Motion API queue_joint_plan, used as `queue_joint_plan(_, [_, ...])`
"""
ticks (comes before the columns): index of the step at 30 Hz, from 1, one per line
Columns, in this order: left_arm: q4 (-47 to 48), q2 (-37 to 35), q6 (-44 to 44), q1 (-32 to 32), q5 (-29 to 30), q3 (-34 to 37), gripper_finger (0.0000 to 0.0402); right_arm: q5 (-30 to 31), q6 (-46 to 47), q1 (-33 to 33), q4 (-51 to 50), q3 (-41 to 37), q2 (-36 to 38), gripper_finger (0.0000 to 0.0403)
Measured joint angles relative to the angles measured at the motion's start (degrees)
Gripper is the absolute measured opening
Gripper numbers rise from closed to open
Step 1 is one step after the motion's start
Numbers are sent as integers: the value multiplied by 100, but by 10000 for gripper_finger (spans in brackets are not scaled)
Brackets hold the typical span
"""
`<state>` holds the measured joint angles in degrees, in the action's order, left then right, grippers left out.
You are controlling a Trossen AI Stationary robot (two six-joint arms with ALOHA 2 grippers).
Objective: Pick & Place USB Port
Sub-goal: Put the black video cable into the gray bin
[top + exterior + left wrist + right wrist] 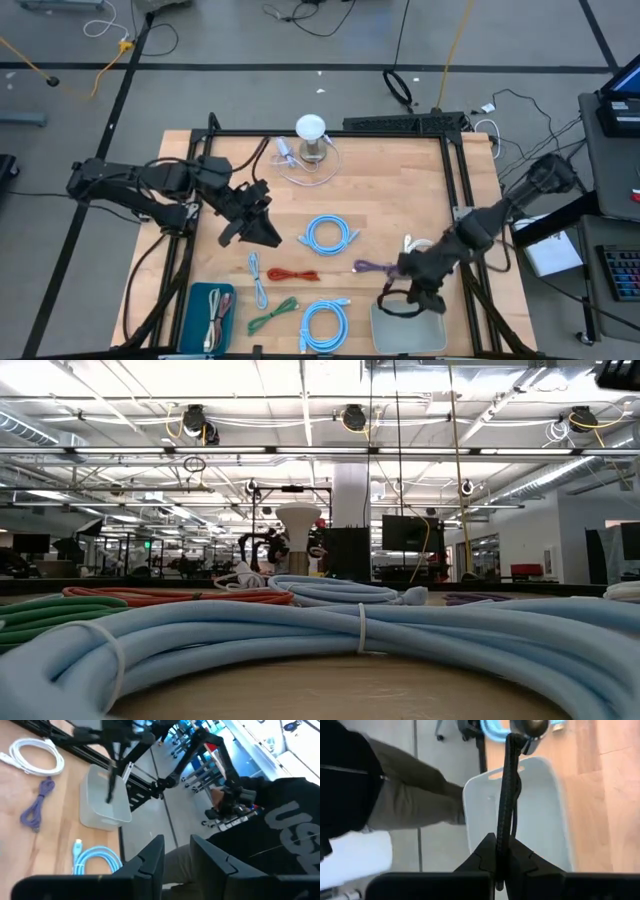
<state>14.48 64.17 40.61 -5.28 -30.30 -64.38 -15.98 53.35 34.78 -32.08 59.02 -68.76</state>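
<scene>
A black USB cable (507, 785) hangs from my right gripper (502, 842), which is shut on it above a pale grey tray (545, 805) at the table's near right. In the high view this gripper (418, 290) stands over the tray's far edge (385, 338), with the cable's loop (393, 300) beside it. My left gripper (176, 862) is open with nothing between its fingers. It hovers left of the table's middle (255, 218), clear of the cables. From there it looks toward the tray (97, 812). My right gripper pinches the black cable (504, 832) between its two fingers, which slant downward over the tray. At least two strands run side by side out of the fingertips. The cable hangs below the fingers, its thicker end (530, 727) farthest from them. Whether it touches the tray I cannot tell.
Two light blue coils (328, 235) (322, 322), a red (290, 275), a green (272, 315), a purple (372, 266) and a white cable (418, 245) lie on the wood. A teal tray (197, 300) sits near left, a white lamp-like stand (311, 135) at the far edge. A person sits beyond the near edge (270, 820).
</scene>
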Motion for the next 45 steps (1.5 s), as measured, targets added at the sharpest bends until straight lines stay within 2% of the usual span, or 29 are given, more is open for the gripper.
queue_joint_plan(5, [29,50,-44,37,42,6,93,23,-9,360,-393,320,-615,3])
queue_joint_plan(12, [15,111,-70,46,43,4,93,-64,12,604,-730,383,-1069,3])
queue_joint_plan(19, [35,128,-46,44,51,4,93,59,-188,617,-749,383,-1111,3])
queue_joint_plan(28, [46,135,-12,42,248,4,93,-956,-195,621,-464,383,-1111,3])
queue_joint_plan(38, [46,132,-25,42,428,4,93,-624,-367,648,-332,383,-1111,2])
queue_joint_plan(41, [44,132,-29,42,470,4,93,-653,-436,614,-322,383,-1140,2])
queue_joint_plan(45, [45,132,-29,42,488,4,93,-999,-436,582,-251,381,-1329,2])
